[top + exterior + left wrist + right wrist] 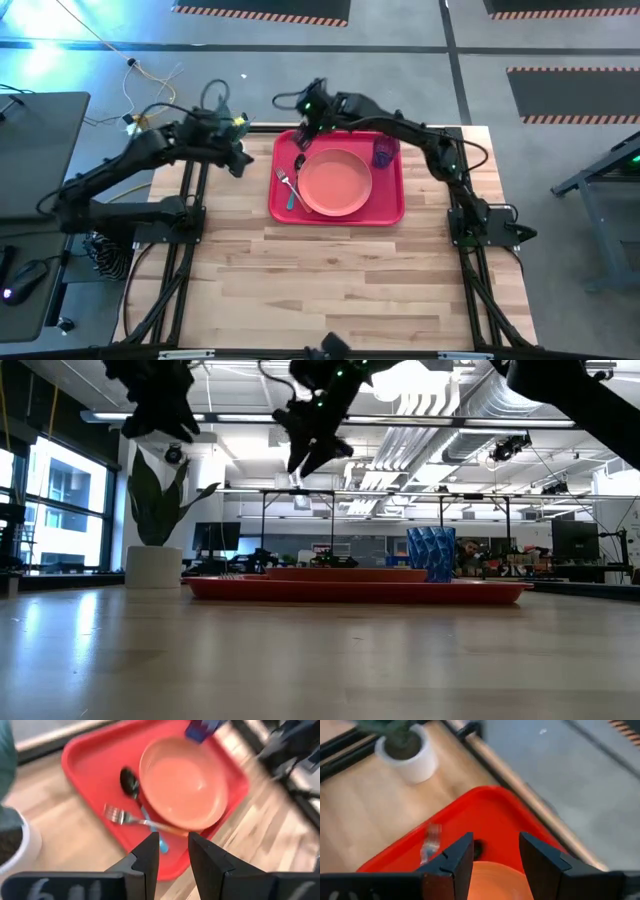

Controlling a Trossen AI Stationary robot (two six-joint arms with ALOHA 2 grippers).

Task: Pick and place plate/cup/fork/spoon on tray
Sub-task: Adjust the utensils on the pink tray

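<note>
Right gripper (303, 136): fingers apart, empty, raised over the far left corner of the tray (388, 212). Directly beneath it: spoon (297, 168), bowl toward the gripper, teal handle running away along the plate's rim. Crossing the spoon: fork (284, 177). Just beyond both: plate (335, 182), mid-tray. Farther off, far right corner: cup (384, 152), upright. Left gripper (236, 152): fingers slightly parted, empty, raised beside the tray's left edge.

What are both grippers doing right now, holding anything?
Left gripper: open, holding nothing, raised beside the tray.
Right gripper: open, holding nothing, raised above the tray's far side.
</note>
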